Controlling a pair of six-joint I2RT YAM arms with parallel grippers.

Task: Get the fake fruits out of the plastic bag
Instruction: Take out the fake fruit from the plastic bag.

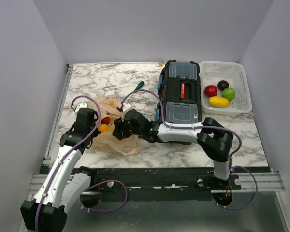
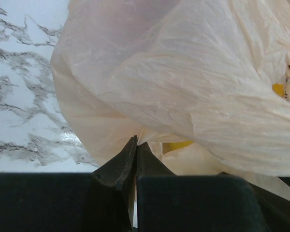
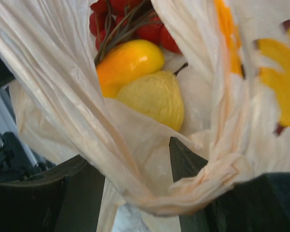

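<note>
Plastic bag (image 1: 117,144) near left on grey-veined marble worktop (image 1: 106,77), plain pale walls (image 1: 150,29) around, left end effector (image 2: 135,147) clenched on bag, right end effector (image 3: 127,154) half open, astride bag fold.

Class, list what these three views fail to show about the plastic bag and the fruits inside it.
Top external: the right gripper covers the mouth of the plastic bag, so the fruit count inside is hidden.
Left wrist: yellow patch under the bag's fold, fruit or print, unclear.
Right wrist: red berry cluster cut off by top edge; anything beneath the yellow pear is hidden.
</note>
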